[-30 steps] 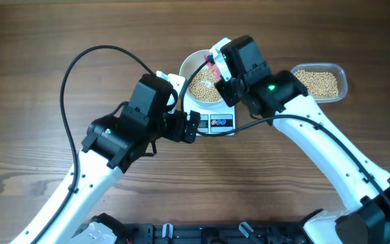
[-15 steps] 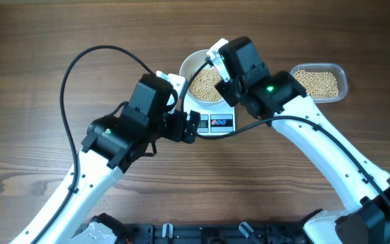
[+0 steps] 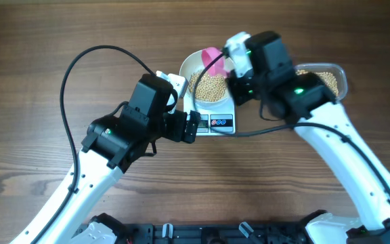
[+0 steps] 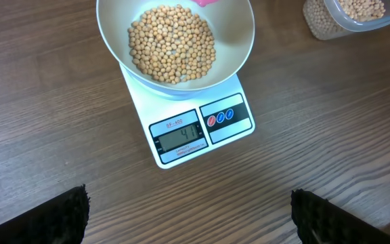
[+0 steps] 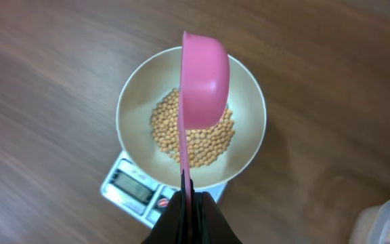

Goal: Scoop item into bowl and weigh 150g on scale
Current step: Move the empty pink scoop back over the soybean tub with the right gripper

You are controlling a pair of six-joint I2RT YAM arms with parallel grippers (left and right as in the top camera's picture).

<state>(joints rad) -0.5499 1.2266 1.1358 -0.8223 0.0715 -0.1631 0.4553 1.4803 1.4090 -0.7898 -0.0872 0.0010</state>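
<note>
Left gripper [image 4: 191,218], bottom edge of left wrist view: jaws spread wide, nothing held. Scale [image 4: 202,129] at centre, bowl [image 4: 244,47] on it at top centre. Beans [image 4: 171,44] heaped in bowl bottom. Beans likely light, hard and smooth, so roll and scatter; move by scoop, not by pinch. Scoop [image 5: 205,74]: pink, looks stiff and light; take by handle. Right gripper [image 5: 189,210] clenched on that handle, scoop tipped on edge above bowl. Tub [image 4: 351,13], upper right, holds more beans. Writing: "SF-400" over display; digits possibly 41, too small to be sure.

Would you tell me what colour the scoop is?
The scoop is pink, seen best in the right wrist view.
</note>
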